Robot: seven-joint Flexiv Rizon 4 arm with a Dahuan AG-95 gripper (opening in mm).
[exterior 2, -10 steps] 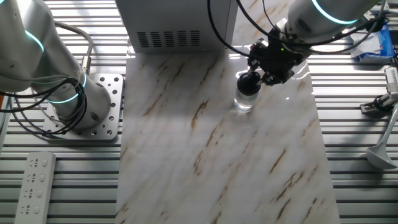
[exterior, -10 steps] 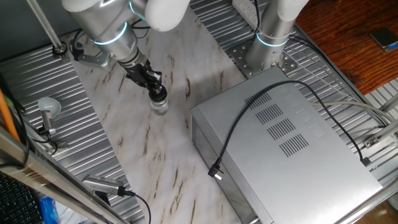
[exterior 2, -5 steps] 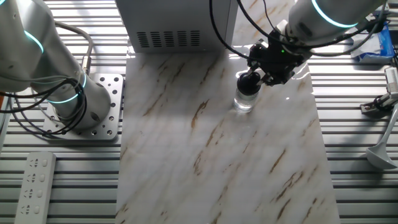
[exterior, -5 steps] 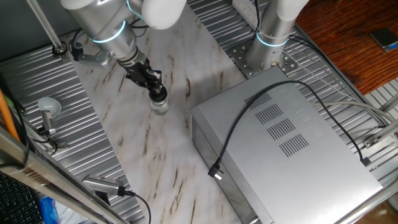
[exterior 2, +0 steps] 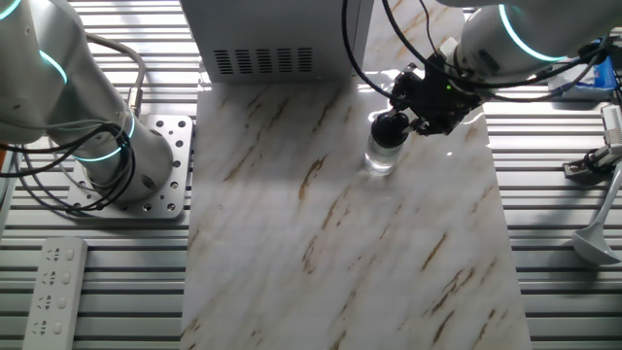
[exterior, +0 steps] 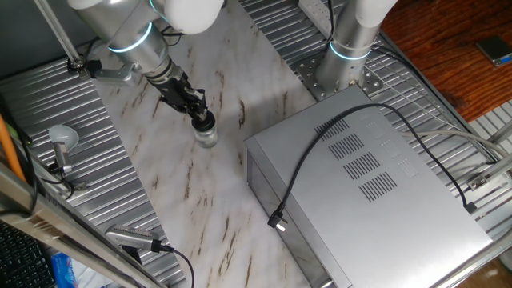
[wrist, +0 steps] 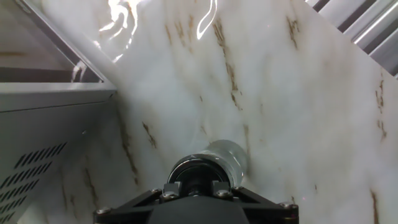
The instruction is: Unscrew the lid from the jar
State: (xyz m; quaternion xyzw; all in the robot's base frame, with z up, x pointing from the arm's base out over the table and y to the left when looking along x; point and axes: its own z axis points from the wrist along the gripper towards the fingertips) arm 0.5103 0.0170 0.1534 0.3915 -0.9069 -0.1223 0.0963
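- One small jar (exterior: 206, 138) of clear glass or plastic, short and round, stands upright on the marble-patterned table (exterior 2: 321, 262), near the big grey metal box (exterior: 376, 192).
- Its lid (exterior 2: 389, 127) is dark and round, about as wide as the jar, and it sits on top of the jar.
- The black gripper (exterior: 203, 122) comes down at a slant from the arm, and its tips are pressed around the lid; it pinches the lid.
- In the hand view the lid (wrist: 196, 171) shows as a dark ring with the clear jar (wrist: 227, 157) behind it, and the fingertips show on both sides of the lid at the bottom edge.
- The box has slotted vents and smooth sides; a black cable (exterior: 320, 156) lies over its top.
- The table has brown veins on white, and ribbed metal panels (exterior 2: 97, 282) lie on both sides.
- Whether the lid is already loose on the thread, I cannot tell.
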